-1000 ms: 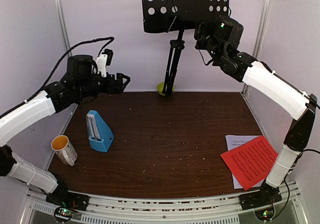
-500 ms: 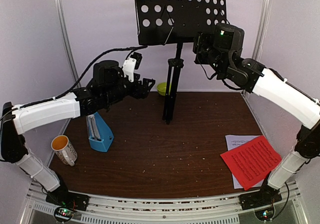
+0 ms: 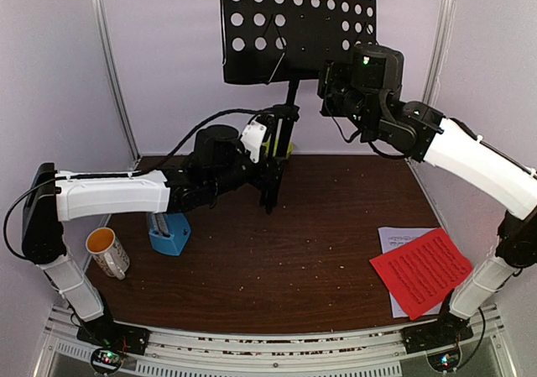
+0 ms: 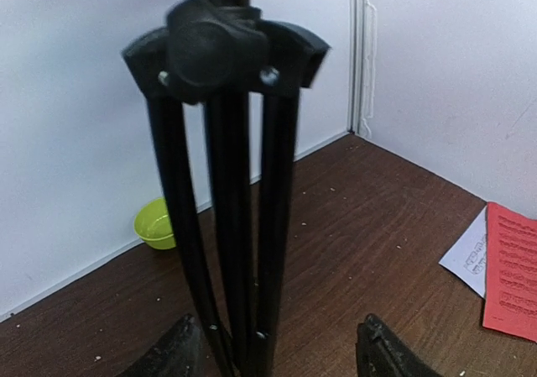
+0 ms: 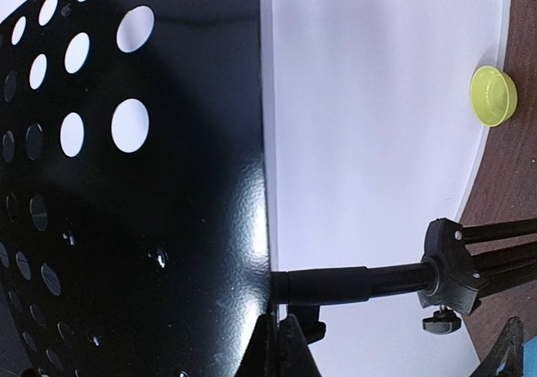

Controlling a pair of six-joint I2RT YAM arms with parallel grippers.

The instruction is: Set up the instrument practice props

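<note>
Dark brown wood grain covers the table (image 3: pixel 336 226), and pale crumbs are scattered all over it. Plain white walls (image 3: pixel 168 58) close it in on three sides. A pale metal post (image 3: pixel 113 66) stands in each back corner, and a ribbed rail (image 3: pixel 277 343) runs along the near edge, where both arms are bolted down.

The black music stand (image 3: pixel 294 24) is upright near the back wall, about mid-width. Its perforated desk sits high above the table and its three legs are folded together under the hub. The right gripper (image 5: pixel 281 343) is pinched tight on the lower edge of the desk, close to the pole. The left gripper (image 4: pixel 281 353) reaches in low from the left with its jaws apart, one finger on each side of the folded legs. One finger is clear of them; the other is so close that contact cannot be told. Whether the leg tips rest on the wood is hidden.

Behind the stand a lime-green bowl (image 4: pixel 158 224) sits by the back wall. The blue metronome (image 3: pixel 168 230) stands near the left edge, partly hidden by the left arm, with a white mug (image 3: pixel 107 251) just beside it. Well apart, at the right edge, the red sheet (image 3: pixel 419 269) lies on the white sheet (image 3: pixel 394 241) and covers most of it.
</note>
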